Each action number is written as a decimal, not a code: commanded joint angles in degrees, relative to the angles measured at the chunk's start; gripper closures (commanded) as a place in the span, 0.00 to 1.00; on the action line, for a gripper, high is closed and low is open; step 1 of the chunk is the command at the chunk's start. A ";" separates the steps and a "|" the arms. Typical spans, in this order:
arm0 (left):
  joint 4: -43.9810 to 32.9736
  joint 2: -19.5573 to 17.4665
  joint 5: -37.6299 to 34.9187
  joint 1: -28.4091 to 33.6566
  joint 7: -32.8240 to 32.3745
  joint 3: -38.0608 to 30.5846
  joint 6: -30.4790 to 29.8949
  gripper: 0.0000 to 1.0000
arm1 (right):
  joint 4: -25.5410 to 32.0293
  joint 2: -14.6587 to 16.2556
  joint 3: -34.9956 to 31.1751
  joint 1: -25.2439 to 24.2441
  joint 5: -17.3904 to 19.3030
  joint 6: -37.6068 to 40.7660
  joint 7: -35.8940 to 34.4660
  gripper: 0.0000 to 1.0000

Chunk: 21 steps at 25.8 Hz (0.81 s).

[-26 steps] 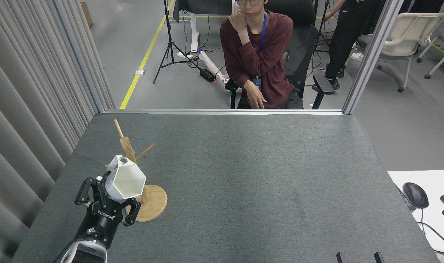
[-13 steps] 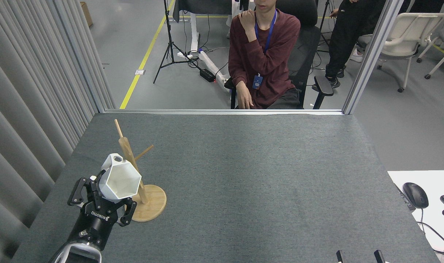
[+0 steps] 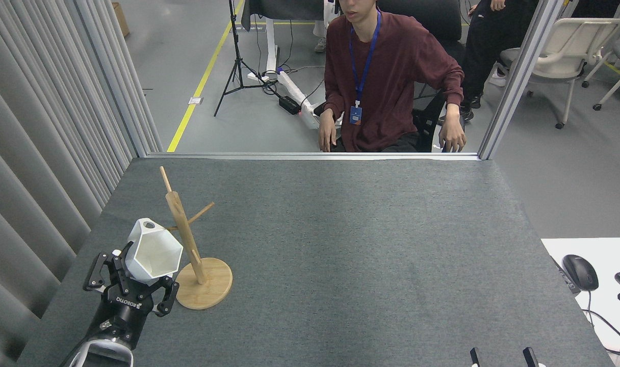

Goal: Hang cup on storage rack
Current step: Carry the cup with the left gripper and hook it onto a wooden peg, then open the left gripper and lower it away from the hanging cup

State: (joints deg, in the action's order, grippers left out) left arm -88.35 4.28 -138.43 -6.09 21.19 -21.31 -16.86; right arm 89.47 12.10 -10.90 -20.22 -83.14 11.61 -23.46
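White matte faceted cup (image 3: 154, 253), rigid, probably light and slick, sits pinched in my left gripper (image 3: 131, 285) just left of the wooden mug tree (image 3: 187, 244); tab hole uppermost. Right gripper (image 3: 498, 357): open and empty.

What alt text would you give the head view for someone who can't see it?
The robot's left hand holds a white faceted cup just left of a wooden mug rack on a grey table, not yet hung on a peg. A seated person in a maroon top faces the table.
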 commanded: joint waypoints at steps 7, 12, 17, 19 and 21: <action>2.48 -0.15 -0.88 -0.86 0.60 0.13 0.34 0.58 | 0.00 -0.14 -0.09 -0.17 0.09 -0.01 0.08 0.00; 3.35 -0.06 -1.41 -1.12 0.60 0.30 0.78 0.47 | 0.00 -0.23 -0.09 -0.17 0.09 -0.09 0.08 0.00; 3.44 -0.06 -2.20 -1.65 0.69 0.39 0.78 0.44 | -0.09 -0.32 -0.09 -0.17 0.17 -0.01 -0.01 0.00; 3.79 0.20 -2.20 -2.62 1.13 0.39 0.96 0.17 | -0.09 -0.23 -0.09 -0.17 0.26 -0.09 -0.01 0.00; 4.23 0.12 -2.64 -3.06 2.45 0.48 1.04 0.01 | -0.35 -0.32 -0.17 -0.17 0.26 -0.01 -0.01 0.00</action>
State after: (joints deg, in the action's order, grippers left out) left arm -84.60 4.37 -140.66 -8.41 22.48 -20.86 -15.86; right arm 89.35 11.80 -11.03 -20.39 -82.93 11.59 -23.20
